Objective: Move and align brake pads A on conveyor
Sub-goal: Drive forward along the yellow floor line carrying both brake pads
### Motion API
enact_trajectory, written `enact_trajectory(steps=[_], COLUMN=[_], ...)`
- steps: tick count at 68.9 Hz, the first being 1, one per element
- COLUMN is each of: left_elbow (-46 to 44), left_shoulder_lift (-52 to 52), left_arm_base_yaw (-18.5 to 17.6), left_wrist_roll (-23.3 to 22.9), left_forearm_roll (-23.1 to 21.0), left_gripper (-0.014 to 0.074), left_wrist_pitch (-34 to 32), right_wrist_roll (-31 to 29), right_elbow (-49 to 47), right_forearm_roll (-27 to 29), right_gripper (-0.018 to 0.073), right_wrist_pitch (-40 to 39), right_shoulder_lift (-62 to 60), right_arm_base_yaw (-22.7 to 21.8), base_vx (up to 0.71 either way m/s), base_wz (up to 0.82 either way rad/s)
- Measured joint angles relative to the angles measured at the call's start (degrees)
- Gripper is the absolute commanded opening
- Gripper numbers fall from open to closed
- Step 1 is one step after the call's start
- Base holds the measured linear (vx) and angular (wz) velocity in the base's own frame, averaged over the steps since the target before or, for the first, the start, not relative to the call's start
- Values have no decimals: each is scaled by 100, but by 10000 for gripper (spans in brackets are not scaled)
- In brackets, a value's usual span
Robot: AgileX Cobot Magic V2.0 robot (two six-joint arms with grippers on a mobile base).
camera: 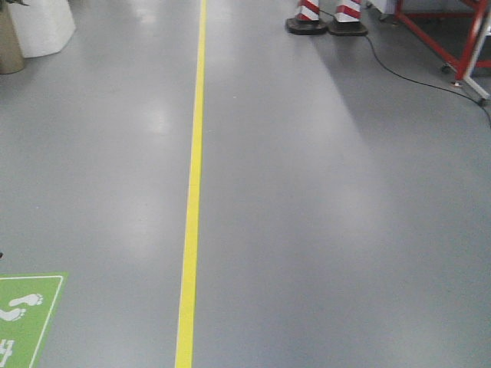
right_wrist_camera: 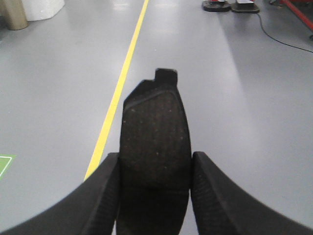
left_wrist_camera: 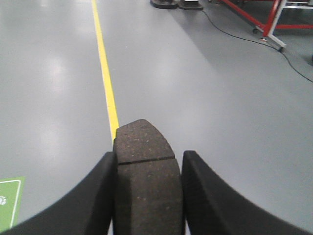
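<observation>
A: What has the left gripper (left_wrist_camera: pixel 149 155) got?

B: It is clamped on a grooved brake pad (left_wrist_camera: pixel 144 142). Its two black fingers (left_wrist_camera: pixel 95 196) press the pad's long edges, one at 9 o'clock and one at 3 o'clock. The pad's rounded end juts past the fingertips toward 12 o'clock. A groove crosses its speckled face just beyond the tips.

A: And the right gripper (right_wrist_camera: pixel 156 155)?

B: That one is closed on a tabbed brake pad (right_wrist_camera: pixel 155 122) in the same way. Its textured fingers (right_wrist_camera: pixel 215 196) touch both sides, and the pad points to 12 o'clock. The friction face is turned to the camera. The darker backing plate shows as a rim and a square tab at the far end.

A: What lies beneath them?

B: There is a grey floor (camera: pixel 322 215). Both pads hang over it, clear of it. A yellow line (camera: pixel 192 192) runs from 6 to 12 o'clock in the front view. In the left wrist view it passes behind the pad and leaves toward 11 o'clock. In the right wrist view it lies at 10 o'clock of the pad.

A: Anything else around?

B: In the front view there is a green footprint sign (camera: pixel 27 314) at 7 o'clock. Two red-and-white striped posts (camera: pixel 326 11) stand at 1 o'clock. A red frame (camera: pixel 441 38) is at 2 o'clock, with a black cable (camera: pixel 406 77) trailing over the floor beside it.
</observation>
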Motion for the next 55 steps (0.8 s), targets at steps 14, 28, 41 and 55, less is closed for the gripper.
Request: enact_trajectory(steps=[14,28,41,55], left_elbow=[0,0,0,0], left_shoulder_lift=[0,0,0,0], left_arm_base_yaw=[0,0,0,0], left_wrist_roll=[0,0,0,0], left_forearm_roll=[0,0,0,0], left_gripper=[-6,-6,-6,-6], left_wrist_pitch=[0,0,0,0], right_wrist_roll=[0,0,0,0], right_elbow=[0,0,0,0], right_forearm_roll=[0,0,0,0], right_gripper=[-7,-7,-7,-7], right_wrist_pitch=[11,11,17,17], right_shoulder_lift=[0,0,0,0], right_arm_base_yaw=[0,0,0,0], base_vx=[25,34,42,46], base_wz=[28,16,-6,-11])
